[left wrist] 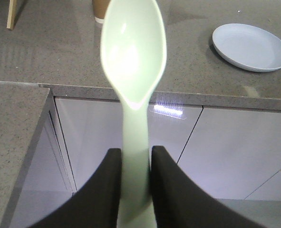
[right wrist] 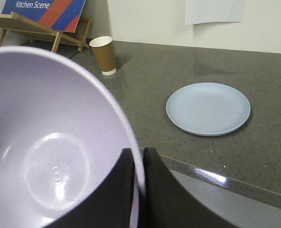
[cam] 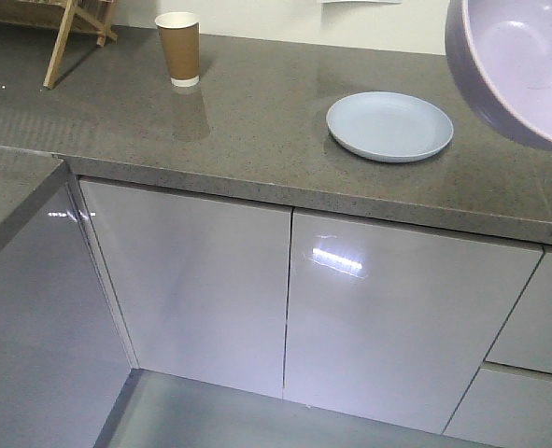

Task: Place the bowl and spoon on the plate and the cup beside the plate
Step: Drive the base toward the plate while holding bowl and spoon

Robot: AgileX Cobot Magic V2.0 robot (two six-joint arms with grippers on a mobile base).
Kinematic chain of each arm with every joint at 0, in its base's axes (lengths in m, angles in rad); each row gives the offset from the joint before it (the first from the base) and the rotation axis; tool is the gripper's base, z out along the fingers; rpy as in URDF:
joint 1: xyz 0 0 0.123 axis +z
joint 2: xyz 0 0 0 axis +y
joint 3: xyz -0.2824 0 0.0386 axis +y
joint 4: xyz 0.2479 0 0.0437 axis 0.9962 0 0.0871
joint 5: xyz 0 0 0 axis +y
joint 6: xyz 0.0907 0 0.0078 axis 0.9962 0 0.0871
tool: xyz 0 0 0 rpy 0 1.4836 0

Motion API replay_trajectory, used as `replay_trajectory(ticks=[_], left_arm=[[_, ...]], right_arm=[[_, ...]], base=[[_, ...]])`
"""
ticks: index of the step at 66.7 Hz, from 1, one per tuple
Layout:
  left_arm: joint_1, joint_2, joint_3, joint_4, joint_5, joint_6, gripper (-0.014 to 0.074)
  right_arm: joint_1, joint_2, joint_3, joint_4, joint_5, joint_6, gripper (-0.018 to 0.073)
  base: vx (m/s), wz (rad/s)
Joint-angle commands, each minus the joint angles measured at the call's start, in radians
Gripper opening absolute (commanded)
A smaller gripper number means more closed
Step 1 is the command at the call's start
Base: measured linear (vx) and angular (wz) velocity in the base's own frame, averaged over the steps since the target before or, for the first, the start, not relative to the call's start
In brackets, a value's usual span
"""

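Filling the lower left of the right wrist view, the bowl [right wrist: 50,142] hangs by its rim. The right gripper [right wrist: 139,159] pinches it, one finger inside the wall and one outside. It looks like light, stiff, smooth plastic, so a rim pinch should serve, though it may swivel. In the left wrist view the left gripper [left wrist: 133,156] is clamped on the flat handle of the spoon [left wrist: 133,52], head at top centre; it seems light and slick. Farther off, the plate [right wrist: 208,108] lies right of centre on the counter [right wrist: 273,156]. The cup [right wrist: 104,54] stands upright at upper left, well apart from it.
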Motion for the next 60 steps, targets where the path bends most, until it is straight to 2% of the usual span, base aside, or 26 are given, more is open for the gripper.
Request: replay_trajectory(ticks=[1,60], left_arm=[[-0.001,-0.009,-0.027,-0.020,-0.061,0.000,-0.0007],[-0.001,-0.009,-0.027,-0.020,-0.061,0.000,-0.0007]], right_arm=[[-0.002,-0.008,-0.028,0.018,-0.067,-0.005,-0.0010],[-0.002,-0.008,-0.028,0.018,-0.067,-0.005,-0.0010]], base=[[0.11,0.00],[0.08,-0.15]])
